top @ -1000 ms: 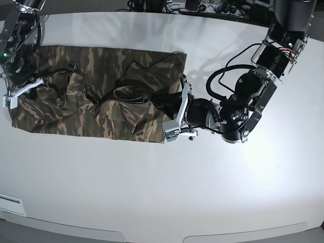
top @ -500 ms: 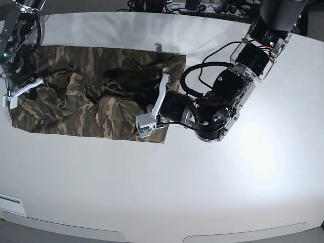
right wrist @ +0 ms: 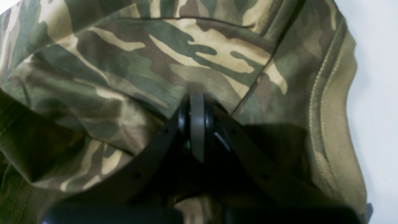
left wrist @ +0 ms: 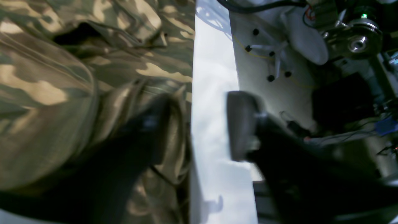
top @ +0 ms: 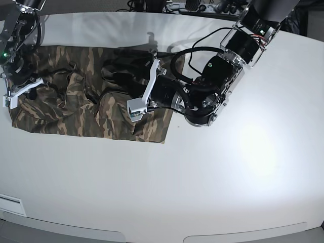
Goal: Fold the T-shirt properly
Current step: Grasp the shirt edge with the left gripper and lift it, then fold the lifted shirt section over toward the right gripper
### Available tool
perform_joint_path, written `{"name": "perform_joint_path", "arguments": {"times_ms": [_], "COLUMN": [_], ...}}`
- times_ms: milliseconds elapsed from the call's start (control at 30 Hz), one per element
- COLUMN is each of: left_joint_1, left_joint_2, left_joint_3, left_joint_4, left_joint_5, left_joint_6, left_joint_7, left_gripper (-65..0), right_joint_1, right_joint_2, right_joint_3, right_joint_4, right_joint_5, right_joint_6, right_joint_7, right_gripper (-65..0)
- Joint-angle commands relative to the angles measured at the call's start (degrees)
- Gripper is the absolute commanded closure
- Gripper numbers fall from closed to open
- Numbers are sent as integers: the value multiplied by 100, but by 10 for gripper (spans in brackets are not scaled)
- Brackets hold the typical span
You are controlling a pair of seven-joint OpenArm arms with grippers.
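Overhead, the base view shows a large camouflage-print cloth T-shirt [top: 86, 109] in olive green, brown and tan lying rumpled across the far-left part of a white round-edged table [top: 212, 192]. Its long axis runs left to right, and folds bunch near the middle.

Left arm: the black, cable-wrapped arm reaches in from the upper right, and its left gripper [top: 143, 90] with white finger links sits over the right-hand part of the shirt. In the left wrist view the left gripper [left wrist: 199, 127] has its jaws partly open: one dark fingertip [left wrist: 155, 130] lies against the camouflage cloth, the other grey pad [left wrist: 241, 124] stands clear over the bare table edge, with a strip of white surface between them. Nothing is clamped between the two. This view is motion-blurred.

Right arm: at the left edge of the base view the right gripper [top: 19, 90] is raised over the shirt's left end. In the right wrist view the right gripper [right wrist: 197, 107] has its jaws pressed together on a fold of the T-shirt [right wrist: 149, 62], cloth draping on both sides; a tan stitched hem [right wrist: 329, 102] curves beside the white table [right wrist: 376, 93].
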Motion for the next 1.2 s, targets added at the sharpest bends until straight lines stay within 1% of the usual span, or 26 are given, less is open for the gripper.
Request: {"name": "perform_joint_path", "arguments": {"times_ms": [0, 133, 167, 200, 233, 300, 333, 400, 533, 633, 767, 867, 1033, 1100, 1167], "left_joint_1": [-243, -680, -791, -885, -977, -1097, -1128, -1141, -1025, -822, -627, -579, -584, -584, -579], "left_joint_2": [26, 26, 24, 26, 26, 24, 22, -55, -254, -262, -297, -393, -649, -748, -835], "left_joint_3": [-105, -433, -544, -664, -791, -1080, -1220, -1416, -1438, -1412, -1270, -1071, -470, -223, -4], "left_joint_4": [94, 94, 94, 94, 94, 94, 94, 92, 92, 92, 92, 92, 92, 92, 92], "left_joint_5": [-146, -149, -146, -146, -149, -151, -149, -142, -2, 280, 313, 380, 809, 1036, 1425], "left_joint_6": [-49, -49, -49, -49, -49, -49, -49, -49, -49, -49, -49, -49, -49, -49, -49], "left_joint_7": [46, 608, 737, 823, 823, 823, 823, 823, 823, 823, 823, 823, 823, 823, 823], "left_gripper": [-367, -368, -358, -308, -226, -19, 0, 0, 0, 0, 0, 0, 0, 0, 0], "right_joint_1": [13, 9, 9, 11, 11, 11, 11, 11, 9, 13, 13, 11, 11, 13, 13], "right_joint_2": [52, 52, 52, 52, 52, 52, 52, 52, 52, 52, 52, 52, 52, 52, 52], "right_joint_3": [-11, -11, -11, -11, -11, -11, -11, -11, -11, -11, -11, -11, -11, -11, -11], "right_joint_4": [17, 17, 17, 17, 17, 17, 17, 17, 17, 17, 17, 17, 17, 17, 17], "right_joint_5": [-44, -44, -44, -44, -44, -44, -42, -42, -44, -35, -24, -33, -42, -35, -22], "right_joint_6": [61, 87, 87, 90, 87, 87, 87, 87, 87, 87, 87, 85, 85, 83, 81], "right_joint_7": [-151, -153, -153, -153, -151, -151, -151, -151, -151, -151, -149, -151, -149, -146, -146], "right_gripper": [0, 0, 0, 0, 0, 0, 0, 0, 0, 0, 0, 0, 0, 0, 0]}}
